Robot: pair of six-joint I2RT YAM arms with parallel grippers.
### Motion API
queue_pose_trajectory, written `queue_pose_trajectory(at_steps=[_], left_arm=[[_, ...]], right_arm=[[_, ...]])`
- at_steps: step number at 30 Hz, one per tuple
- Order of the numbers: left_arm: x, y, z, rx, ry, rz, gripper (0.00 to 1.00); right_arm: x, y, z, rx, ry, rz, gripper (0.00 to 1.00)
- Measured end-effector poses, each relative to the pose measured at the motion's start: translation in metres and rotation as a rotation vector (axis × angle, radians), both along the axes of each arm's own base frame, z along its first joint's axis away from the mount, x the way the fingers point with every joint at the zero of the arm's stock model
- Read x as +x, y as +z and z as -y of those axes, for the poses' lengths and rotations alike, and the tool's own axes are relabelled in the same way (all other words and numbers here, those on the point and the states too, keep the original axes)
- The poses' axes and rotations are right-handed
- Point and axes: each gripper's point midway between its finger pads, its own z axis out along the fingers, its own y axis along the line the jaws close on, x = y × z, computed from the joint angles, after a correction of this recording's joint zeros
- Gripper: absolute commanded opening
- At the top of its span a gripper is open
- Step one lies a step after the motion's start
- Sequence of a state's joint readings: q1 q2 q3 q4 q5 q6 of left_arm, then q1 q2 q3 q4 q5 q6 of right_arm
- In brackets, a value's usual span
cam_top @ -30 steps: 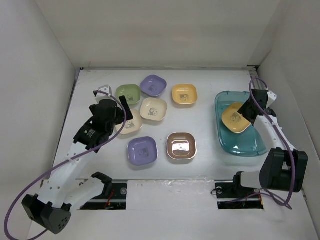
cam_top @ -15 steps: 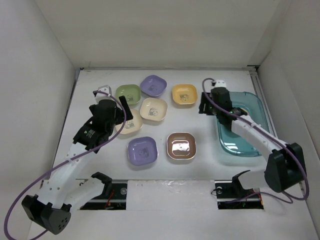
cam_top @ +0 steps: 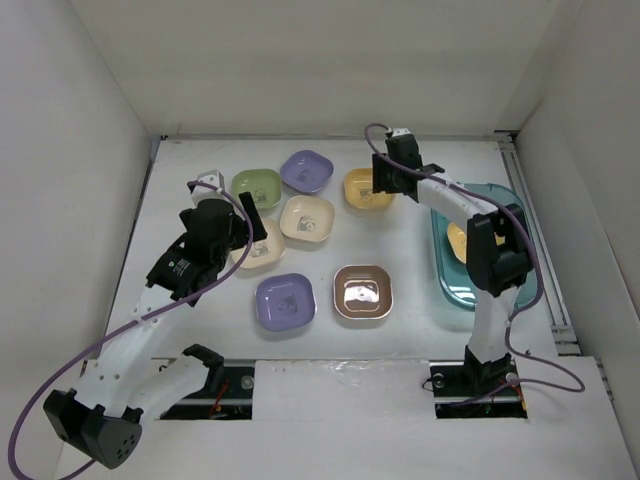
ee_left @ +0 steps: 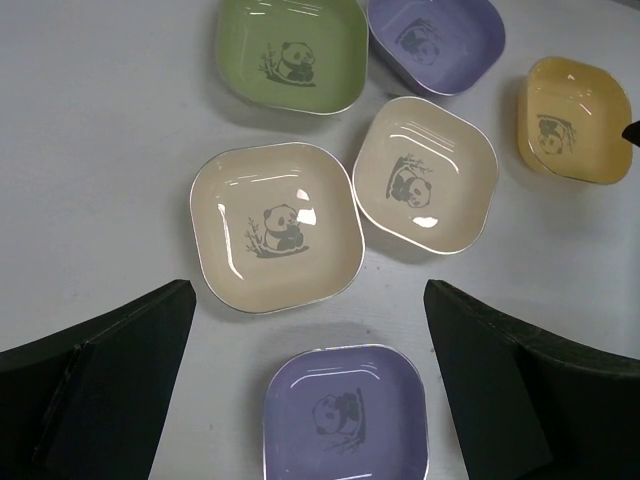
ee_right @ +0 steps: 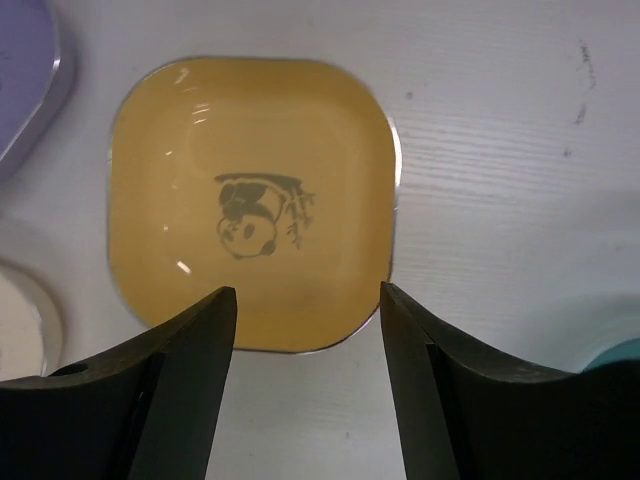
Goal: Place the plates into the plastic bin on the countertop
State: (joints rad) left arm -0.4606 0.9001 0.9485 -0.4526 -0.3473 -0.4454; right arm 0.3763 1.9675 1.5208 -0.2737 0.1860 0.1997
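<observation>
Seven plates lie on the white countertop (cam_top: 420, 330): green (cam_top: 257, 187), lavender (cam_top: 306, 170), yellow-orange (cam_top: 362, 190), two cream (cam_top: 307, 218) (cam_top: 262, 250), lavender (cam_top: 285, 301) and brown-pink (cam_top: 363, 292). One more yellow-orange plate (cam_top: 460, 238) lies in the teal plastic bin (cam_top: 455, 288) at the right. My right gripper (cam_top: 386, 180) is open above the right edge of the yellow-orange plate (ee_right: 250, 200), its jaws either side of that edge (ee_right: 305, 295). My left gripper (cam_top: 250, 225) is open and empty above the cream plate (ee_left: 277, 226) and the lavender plate (ee_left: 345, 415).
White walls close in the left, back and right. My right arm stretches from its base across the bin's left part. In the left wrist view the green (ee_left: 292, 52), lavender (ee_left: 435, 38), cream (ee_left: 425, 175) and yellow-orange (ee_left: 575, 118) plates lie close together.
My right gripper let go of a yellow-orange plate in the bin and swung left and back, now over the yellow-orange plate on the countertop. My left arm has not moved.
</observation>
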Motion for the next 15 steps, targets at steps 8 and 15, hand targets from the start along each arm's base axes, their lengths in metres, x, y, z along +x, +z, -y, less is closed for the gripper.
queue_pose_trajectory(at_steps=[8,15], left_arm=[[-0.001,0.0,0.002,-0.001,-0.012,-0.001,1.0],[-0.003,0.004,0.002,-0.008,-0.024,0.011,1.0]], right_arm=[[0.031,-0.039,0.029,-0.034,-0.058,-0.088,0.59],[0.024,-0.067,0.028,0.015,-0.044,-0.17,0.0]])
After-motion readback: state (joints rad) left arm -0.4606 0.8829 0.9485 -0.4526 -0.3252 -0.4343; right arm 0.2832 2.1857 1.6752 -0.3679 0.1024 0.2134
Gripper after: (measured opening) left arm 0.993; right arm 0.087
